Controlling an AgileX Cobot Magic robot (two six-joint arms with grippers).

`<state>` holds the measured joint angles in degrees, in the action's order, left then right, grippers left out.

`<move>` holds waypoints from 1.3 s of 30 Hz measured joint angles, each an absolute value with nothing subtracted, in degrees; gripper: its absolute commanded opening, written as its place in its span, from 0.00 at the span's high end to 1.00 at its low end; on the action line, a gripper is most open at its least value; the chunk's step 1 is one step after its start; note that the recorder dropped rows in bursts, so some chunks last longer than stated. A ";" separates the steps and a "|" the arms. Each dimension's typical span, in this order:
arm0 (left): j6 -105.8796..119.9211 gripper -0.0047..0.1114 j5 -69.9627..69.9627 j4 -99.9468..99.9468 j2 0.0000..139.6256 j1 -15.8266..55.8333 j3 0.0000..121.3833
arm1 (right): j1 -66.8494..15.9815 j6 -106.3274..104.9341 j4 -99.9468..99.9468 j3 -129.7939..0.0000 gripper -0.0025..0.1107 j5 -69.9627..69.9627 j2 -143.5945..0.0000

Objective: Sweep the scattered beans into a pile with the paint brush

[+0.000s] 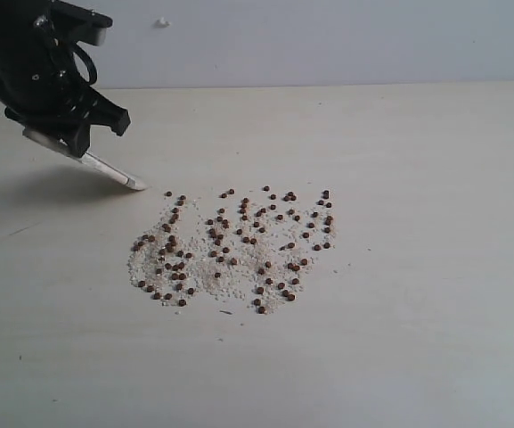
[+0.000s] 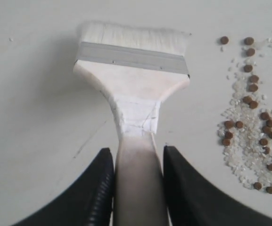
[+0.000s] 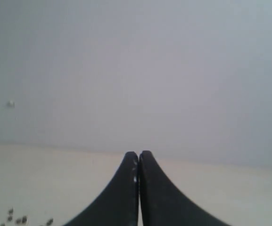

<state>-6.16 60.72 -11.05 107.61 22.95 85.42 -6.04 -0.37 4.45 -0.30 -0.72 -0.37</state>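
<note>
Dark reddish-brown beans lie scattered among whitish grains in a broad patch at the table's middle; part of the patch shows as beans in the left wrist view, and a few beans show in the right wrist view. The paint brush has a pale wooden handle, a silver band and white bristles. My left gripper is shut on its handle. In the exterior view the paint brush slants down from my left gripper, its tip just left of the patch. My right gripper is shut on nothing, out of the exterior view.
The pale table stretches around the patch on all sides. A grey wall rises behind the table's far edge, with a small white mark on it.
</note>
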 measured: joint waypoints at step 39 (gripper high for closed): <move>5.21 0.96 68.46 4.39 107.61 22.91 96.47 | -7.28 34.03 63.88 -35.53 0.44 -66.77 -91.97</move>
